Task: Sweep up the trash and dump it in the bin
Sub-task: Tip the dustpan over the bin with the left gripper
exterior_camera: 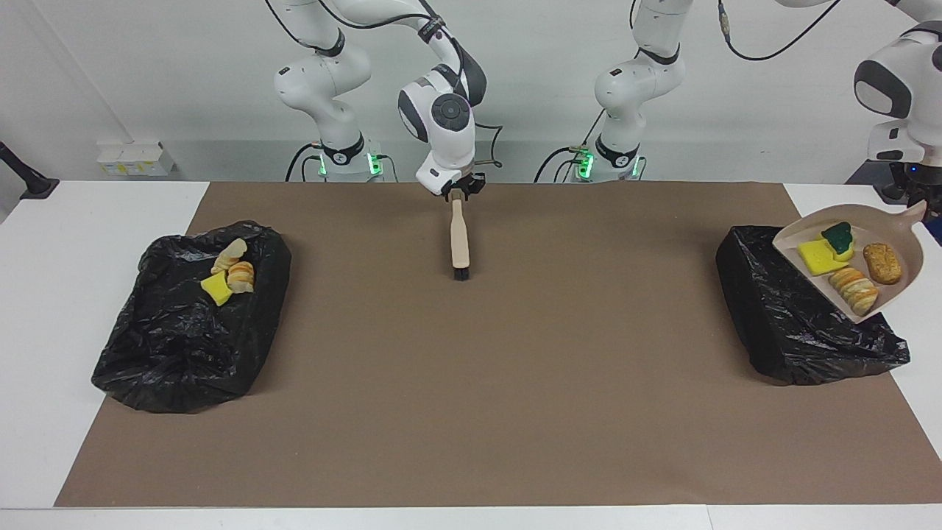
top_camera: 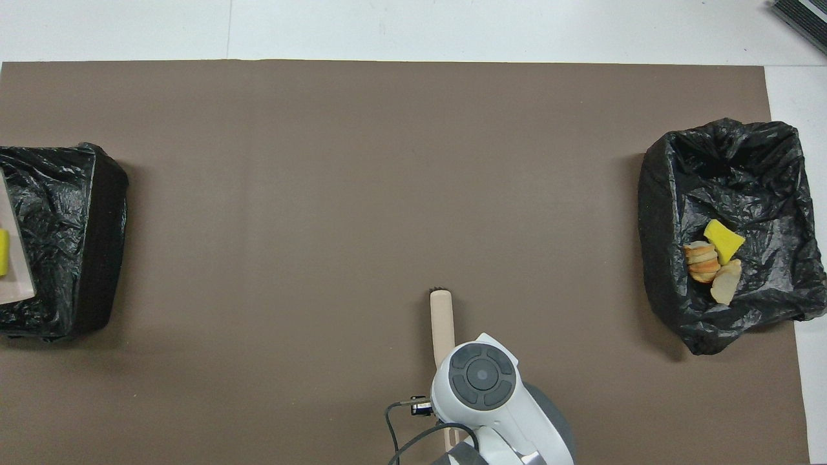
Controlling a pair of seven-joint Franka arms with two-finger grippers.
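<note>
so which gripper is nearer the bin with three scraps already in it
Right. The right gripper holds the brush over the mat's middle, nearer that bin than the other. The left gripper is at the table's left-arm end, holding the dustpan over the second bin.

No text, label, brand, number or sign can be read in either view.
</note>
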